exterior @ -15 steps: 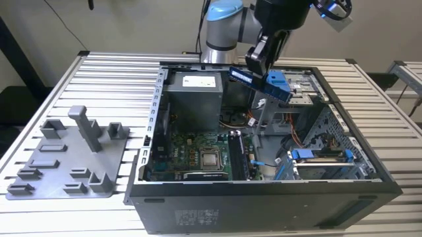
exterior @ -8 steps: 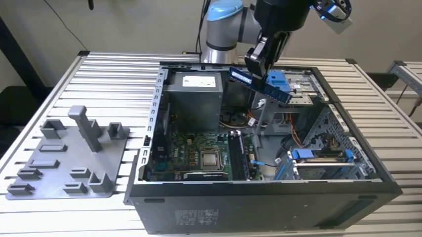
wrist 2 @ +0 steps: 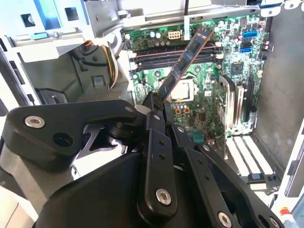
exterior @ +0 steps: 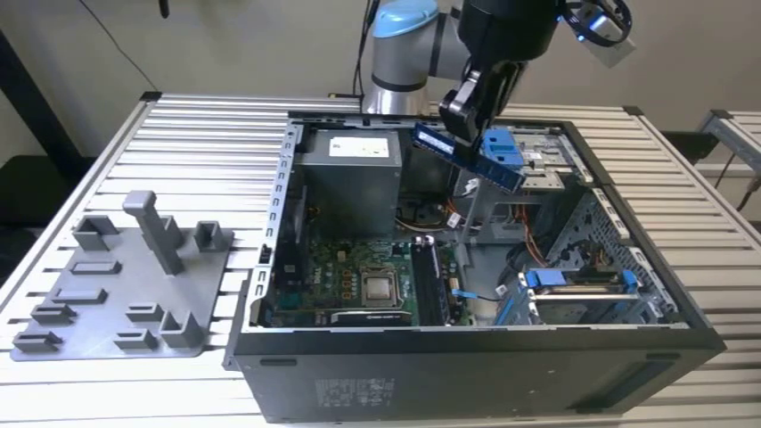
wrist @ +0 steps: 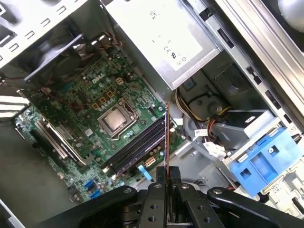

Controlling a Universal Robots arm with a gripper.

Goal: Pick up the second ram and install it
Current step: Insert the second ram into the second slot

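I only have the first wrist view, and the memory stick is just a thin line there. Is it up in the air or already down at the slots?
Observer: Up in the air. In the exterior view the gripper holds the memory stick above the open computer case, jaws shut on it.
Operator: Is it level?
Observer: No. In the exterior view it slopes down toward that view's right.
Operator: What does the other wrist camera add?
Observer: In the second wrist view its broad face shows, and its free end crosses the slots in the picture.
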